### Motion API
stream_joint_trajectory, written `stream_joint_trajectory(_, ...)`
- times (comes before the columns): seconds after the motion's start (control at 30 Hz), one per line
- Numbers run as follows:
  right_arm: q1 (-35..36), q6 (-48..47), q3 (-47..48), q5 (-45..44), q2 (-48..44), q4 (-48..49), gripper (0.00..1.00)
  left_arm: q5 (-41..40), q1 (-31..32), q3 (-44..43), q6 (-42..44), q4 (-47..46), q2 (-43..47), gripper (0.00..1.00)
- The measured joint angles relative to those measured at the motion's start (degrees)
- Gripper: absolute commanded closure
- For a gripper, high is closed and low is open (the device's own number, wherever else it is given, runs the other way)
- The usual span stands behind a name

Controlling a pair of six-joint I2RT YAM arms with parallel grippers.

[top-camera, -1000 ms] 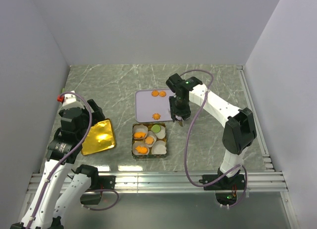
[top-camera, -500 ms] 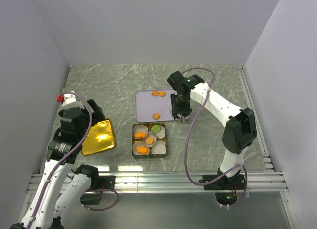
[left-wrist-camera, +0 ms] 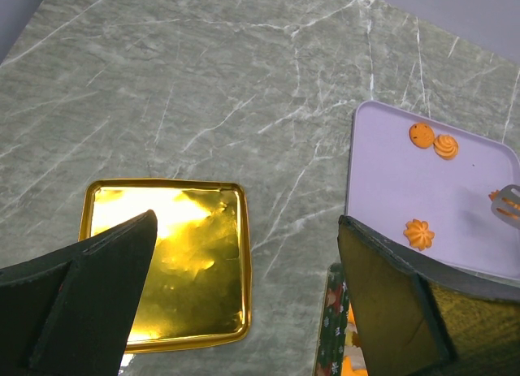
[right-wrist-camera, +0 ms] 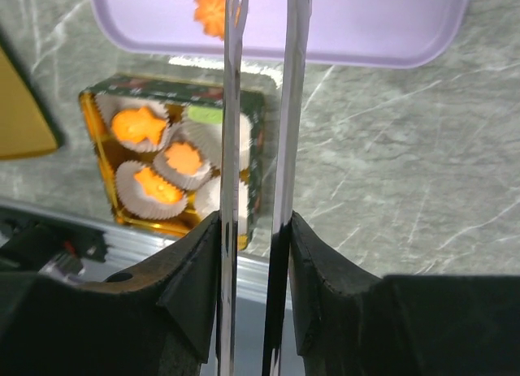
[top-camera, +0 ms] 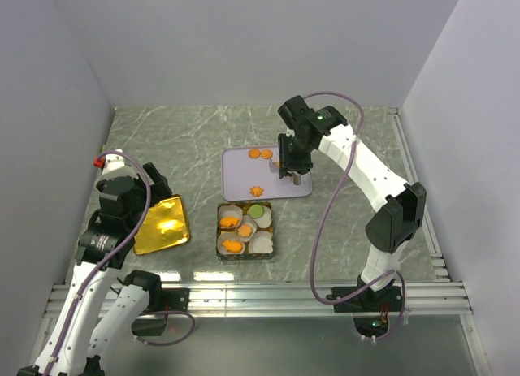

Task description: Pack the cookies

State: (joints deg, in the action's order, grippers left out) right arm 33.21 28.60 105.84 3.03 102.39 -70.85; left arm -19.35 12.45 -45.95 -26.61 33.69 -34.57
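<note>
Four cookies [top-camera: 230,222] are boxed; three remain on the tray [top-camera: 240,177]. My left gripper [left-wrist-camera: 245,220] is open; right gripper [right-wrist-camera: 262,10]: partly closed.

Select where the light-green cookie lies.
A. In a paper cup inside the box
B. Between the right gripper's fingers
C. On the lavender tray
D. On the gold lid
A: the light-green cookie sits in a white paper cup inside the box, while the lavender tray carries only orange cookies.
</note>
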Motion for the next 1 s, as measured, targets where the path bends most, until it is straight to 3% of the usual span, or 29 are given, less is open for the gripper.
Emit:
stream_joint_trajectory(0.43,1.1,0.1,-2.7,9.7,-9.1,1.0,0.59,0.0,0.0,0.0,0.0,0.0,0.2,0.01)
stream_joint_trajectory(0.73,7.8,-0.4,-16.9,13.4,-21.1,4.8,0.59,0.1,0.9,0.0,0.0,0.0,0.2,0.02)
stream_joint_trajectory(1.0,12.9,-1.0,-25.5,13.6,-25.6,7.6,0.59,0.1,1.3,0.0,0.0,0.0,0.2,0.02)
